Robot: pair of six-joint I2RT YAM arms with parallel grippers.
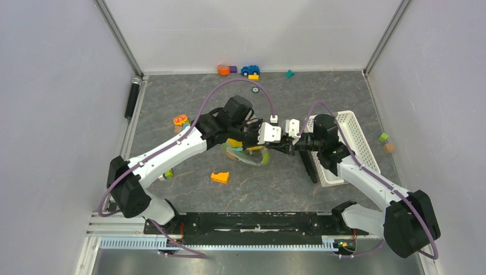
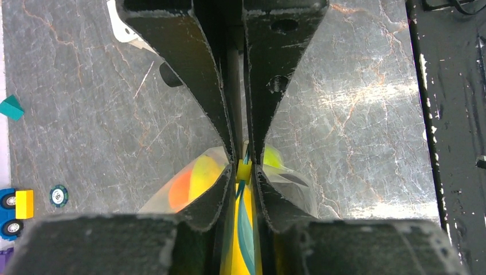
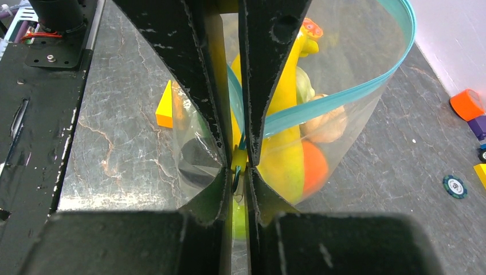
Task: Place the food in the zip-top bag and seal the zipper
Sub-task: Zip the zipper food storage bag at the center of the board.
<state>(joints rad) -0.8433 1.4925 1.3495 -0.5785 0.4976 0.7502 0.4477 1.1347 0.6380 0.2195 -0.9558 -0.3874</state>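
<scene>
Top view: the zip-top bag (image 1: 249, 156) lies mid-worktop (image 1: 286, 183), beside one white slotted basket (image 1: 356, 133). The wrist views show the left gripper (image 2: 243, 163) and right gripper (image 3: 239, 166), each closed to a slit on the bag's rim. Right wrist: one teal zipper (image 3: 338, 94) arcs agape over clear floppy film; inside is glossy food (image 3: 286, 154), at least three pieces.
</scene>
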